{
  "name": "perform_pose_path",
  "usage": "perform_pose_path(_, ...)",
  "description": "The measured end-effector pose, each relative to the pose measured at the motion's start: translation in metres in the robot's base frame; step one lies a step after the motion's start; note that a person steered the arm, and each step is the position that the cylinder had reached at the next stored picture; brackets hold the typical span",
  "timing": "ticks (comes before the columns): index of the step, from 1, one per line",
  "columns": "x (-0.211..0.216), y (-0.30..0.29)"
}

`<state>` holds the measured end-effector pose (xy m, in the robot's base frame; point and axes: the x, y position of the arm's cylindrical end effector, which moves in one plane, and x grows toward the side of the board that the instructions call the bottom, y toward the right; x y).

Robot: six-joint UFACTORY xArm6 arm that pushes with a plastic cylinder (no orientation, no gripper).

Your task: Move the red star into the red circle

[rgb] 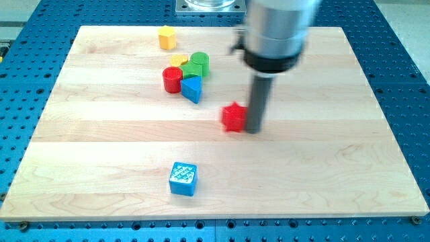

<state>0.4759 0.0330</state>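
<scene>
The red star (233, 117) lies near the middle of the wooden board (322, 161), blurred by motion. My tip (254, 130) is right against the star's right side. The red circle (173, 79), a red cylinder, stands up and to the view's left of the star, in a tight cluster with other blocks. The arm's grey body (277, 33) hangs above the tip and hides part of the board's top.
Around the red circle: a blue triangular block (192, 89) on its right, a green block (197, 65) above right, a small yellow block (178, 61) above. A yellow hexagon (166, 37) sits near the top edge. A blue cube (183, 179) lies at the bottom.
</scene>
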Motion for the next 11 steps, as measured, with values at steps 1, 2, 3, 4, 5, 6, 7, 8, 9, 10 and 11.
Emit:
perform_pose_path(1, 0.014, -0.048)
perform_pose_path(2, -0.006, -0.062)
perform_pose_path(3, -0.009, -0.089)
perform_pose_path(4, -0.013, -0.040)
perform_pose_path(5, -0.027, -0.042)
perform_pose_path(6, -0.022, -0.088)
perform_pose_path(7, -0.044, -0.088)
perform_pose_path(8, -0.046, -0.088)
perform_pose_path(9, -0.006, -0.103)
perform_pose_path(10, 0.020, -0.093)
perform_pose_path(11, 0.020, -0.093)
